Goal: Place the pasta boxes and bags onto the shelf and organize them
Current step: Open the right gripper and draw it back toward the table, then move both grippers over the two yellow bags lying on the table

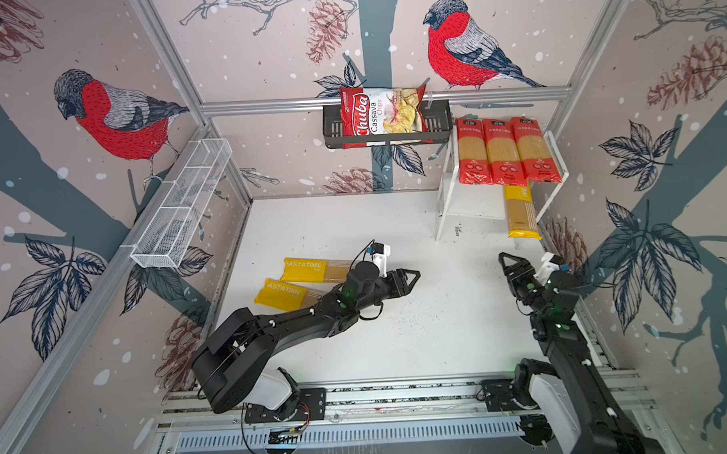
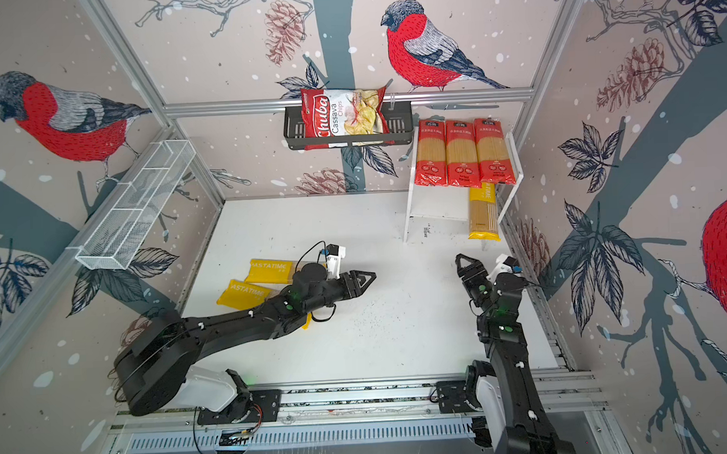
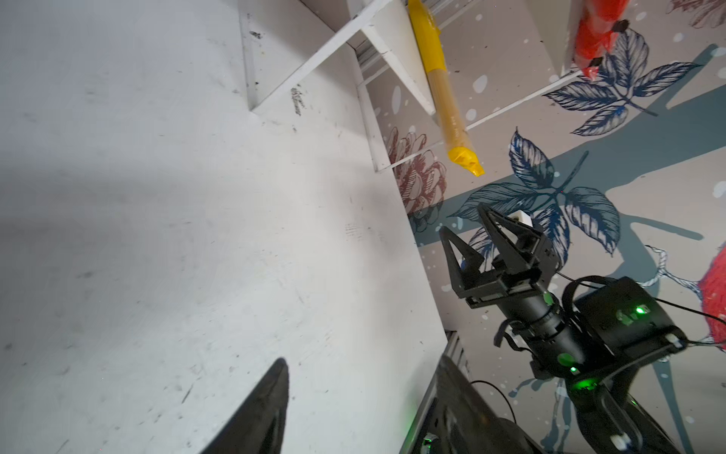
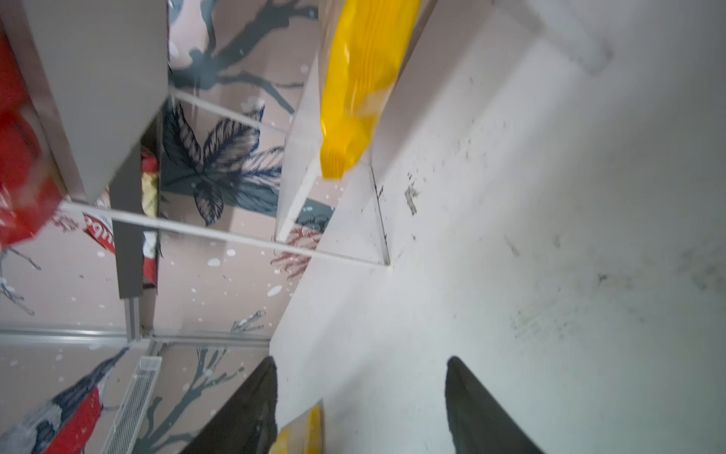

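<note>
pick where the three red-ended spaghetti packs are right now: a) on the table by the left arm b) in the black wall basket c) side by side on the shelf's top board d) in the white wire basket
c: the three red-ended packs lie side by side on the top board of the shelf, while the black basket holds only the chips bag.

Your left arm reaches forward toward centre; the left claw (image 1: 413,278) is level, jaws apart and empty. Your right claw (image 3: 461,218) points forward, jaws spread, gripping nothing.
</note>
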Controlling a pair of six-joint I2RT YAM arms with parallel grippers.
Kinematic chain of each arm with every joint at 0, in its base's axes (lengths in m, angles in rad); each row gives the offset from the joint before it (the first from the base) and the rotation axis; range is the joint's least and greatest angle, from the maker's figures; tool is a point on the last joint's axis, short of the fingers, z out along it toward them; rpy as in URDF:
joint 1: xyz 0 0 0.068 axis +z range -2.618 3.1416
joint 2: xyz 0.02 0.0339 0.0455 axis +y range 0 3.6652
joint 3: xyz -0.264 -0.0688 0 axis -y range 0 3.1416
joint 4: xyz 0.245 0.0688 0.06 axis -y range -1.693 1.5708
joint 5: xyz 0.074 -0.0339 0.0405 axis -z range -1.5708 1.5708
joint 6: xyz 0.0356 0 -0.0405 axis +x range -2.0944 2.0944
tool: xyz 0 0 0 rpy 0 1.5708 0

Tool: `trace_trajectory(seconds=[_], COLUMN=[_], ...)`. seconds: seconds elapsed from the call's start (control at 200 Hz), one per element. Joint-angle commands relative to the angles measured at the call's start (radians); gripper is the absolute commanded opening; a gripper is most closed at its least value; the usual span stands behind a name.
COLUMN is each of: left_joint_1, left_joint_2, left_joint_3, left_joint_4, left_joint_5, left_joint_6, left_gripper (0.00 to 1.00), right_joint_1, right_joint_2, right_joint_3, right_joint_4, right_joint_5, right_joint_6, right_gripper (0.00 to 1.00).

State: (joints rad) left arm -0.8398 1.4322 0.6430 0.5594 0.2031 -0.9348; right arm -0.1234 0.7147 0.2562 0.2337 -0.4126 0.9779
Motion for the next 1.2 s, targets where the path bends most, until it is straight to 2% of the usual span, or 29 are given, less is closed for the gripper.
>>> trace_trajectory(seconds=[0.0,0.125,0.32,0.49,0.615,0.715,0.846,1.011,1.196], left_joint_1=[-0.001,-0.001,0.017,0.065,0.119,0.153,0.205,0.273,0.296], left_joint_2=[-0.039,-0.106,-0.189,-0.279,-0.372,-0.446,-0.495,-0.562,-0.605], left_joint_3=[-0.045,-0.084,-0.142,-0.201,-0.227,-0.233,-0.263,-0.315,-0.351], left_joint_4=[-0.019,-0.082,-0.172,-0.232,-0.310,-0.387,-0.431,-0.485,-0.482], left_joint_5=[-0.047,-0.097,-0.159,-0.172,-0.196,-0.258,-0.287,-0.294,-0.282], left_joint_6=[0.037,0.064,0.085,0.091,0.120,0.151,0.155,0.133,0.109], left_gripper=[0.59,0.60,0.60,0.60,0.61,0.61,0.61,0.61,0.61], right_joint_1=[0.157,0.404,0.728,0.911,1.023,1.122,1.204,1.228,1.164], right_joint_2=[-0.036,-0.022,0.117,0.285,0.446,0.611,0.814,0.976,1.095], right_joint_3=[-0.022,-0.057,-0.041,0.044,0.136,0.241,0.388,0.552,0.656], right_joint_4=[-0.060,-0.045,0.015,0.078,0.132,0.156,0.173,0.151,0.157], right_joint_5=[0.162,0.375,0.609,0.725,0.737,0.735,0.694,0.620,0.522], right_joint_6=[-0.031,0.000,0.057,0.055,0.040,0.015,-0.018,-0.074,-0.050], right_gripper=[0.67,0.66,0.65,0.64,0.64,0.64,0.63,0.63,0.64])
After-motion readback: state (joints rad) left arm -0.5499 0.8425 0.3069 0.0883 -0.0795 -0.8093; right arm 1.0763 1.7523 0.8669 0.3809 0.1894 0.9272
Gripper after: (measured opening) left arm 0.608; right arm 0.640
